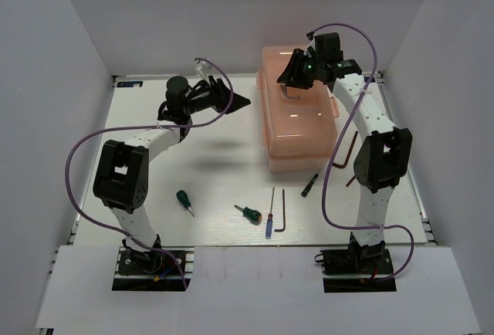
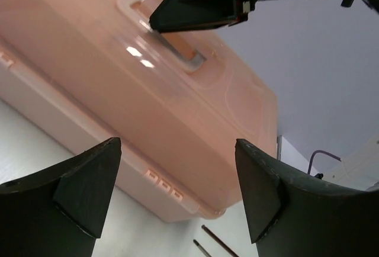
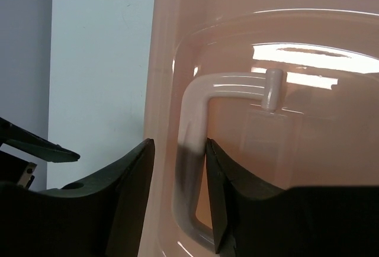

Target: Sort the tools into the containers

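Note:
The peach-pink toolbox stands shut at the back right. My right gripper hovers over its lid. In the right wrist view the gripper is narrowly open, its fingers on either side of the moulded handle; the right finger touches it and the left stands apart. My left gripper is open and empty, raised to the left of the toolbox. On the table lie two green-handled screwdrivers, a blue-handled screwdriver, a hex key and a thin black-and-green screwdriver.
White walls close the table in on the left, back and right. A thin reddish-brown rod lies partly hidden behind the right arm. Purple cables loop from both arms. The right gripper shows at the top of the left wrist view.

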`<state>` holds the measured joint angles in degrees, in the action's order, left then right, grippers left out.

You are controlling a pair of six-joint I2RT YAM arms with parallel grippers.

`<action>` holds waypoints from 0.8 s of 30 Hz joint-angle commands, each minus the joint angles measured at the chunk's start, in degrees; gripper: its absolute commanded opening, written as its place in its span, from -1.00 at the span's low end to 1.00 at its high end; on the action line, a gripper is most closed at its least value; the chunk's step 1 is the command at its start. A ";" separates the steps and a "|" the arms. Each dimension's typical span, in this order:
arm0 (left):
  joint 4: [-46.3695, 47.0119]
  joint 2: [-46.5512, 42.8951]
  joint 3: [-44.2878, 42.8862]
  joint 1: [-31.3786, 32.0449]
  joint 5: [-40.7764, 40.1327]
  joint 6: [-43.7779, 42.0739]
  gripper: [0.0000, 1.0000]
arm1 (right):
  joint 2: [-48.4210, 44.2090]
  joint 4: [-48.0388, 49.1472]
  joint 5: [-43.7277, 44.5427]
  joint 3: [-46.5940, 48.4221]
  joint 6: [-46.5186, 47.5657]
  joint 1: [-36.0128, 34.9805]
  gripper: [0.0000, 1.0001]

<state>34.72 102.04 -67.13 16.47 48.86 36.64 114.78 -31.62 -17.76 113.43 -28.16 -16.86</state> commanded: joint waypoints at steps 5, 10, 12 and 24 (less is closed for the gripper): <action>0.35 4.73 -10.54 3.65 0.01 2.11 0.61 | -4.12 -0.29 -7.37 0.04 -3.03 -0.10 -0.08; -2.45 8.61 -16.70 5.85 -1.22 2.12 0.52 | -4.74 0.15 -8.96 -0.14 -4.00 0.51 -0.08; -3.60 10.28 -18.11 6.65 -1.84 2.12 0.50 | -5.01 0.24 -9.13 -0.14 -4.27 0.60 -0.08; -20.20 16.61 -31.82 12.79 -10.26 -3.06 0.40 | -5.01 1.20 -11.51 -0.84 -6.03 1.48 -0.11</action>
<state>21.52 119.04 -95.04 27.70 42.46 36.40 113.60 -31.38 -24.16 113.08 -32.27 -14.87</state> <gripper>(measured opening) 0.700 0.448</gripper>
